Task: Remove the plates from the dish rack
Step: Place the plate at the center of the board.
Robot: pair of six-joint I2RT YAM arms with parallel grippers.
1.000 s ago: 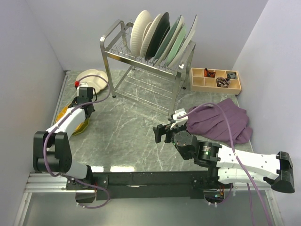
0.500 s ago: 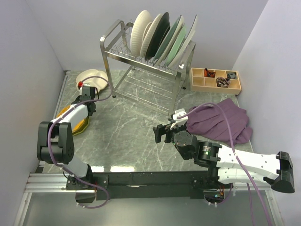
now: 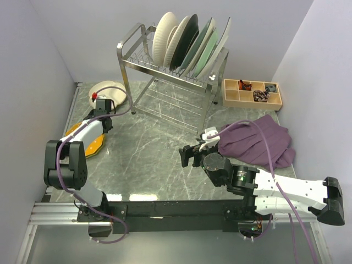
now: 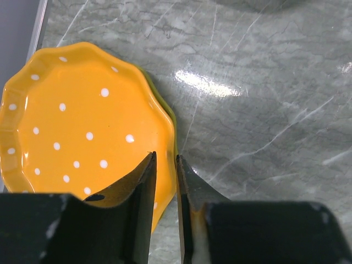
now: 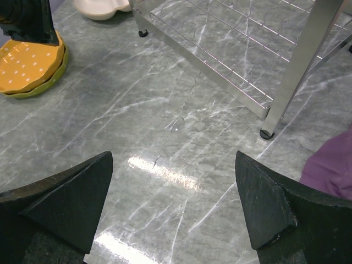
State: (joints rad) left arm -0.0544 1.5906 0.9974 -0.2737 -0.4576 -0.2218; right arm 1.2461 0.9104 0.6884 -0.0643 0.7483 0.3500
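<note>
Marble table [image 3: 148, 157]; racked plates [image 3: 187, 41] show only overhead.

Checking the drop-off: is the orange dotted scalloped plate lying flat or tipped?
Flat: orange dotted scalloped plate rests level atop a green plate.

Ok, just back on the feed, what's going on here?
The left gripper is at the orange plate, which lies on a green plate at the left of the table. Its jaws stand slightly apart astride the rim; whether they grip it is unclear. A cream plate lies behind that stack. The right gripper hovers open, holding nothing. Several plates stand in the rack, so the unloading is not done.
</note>
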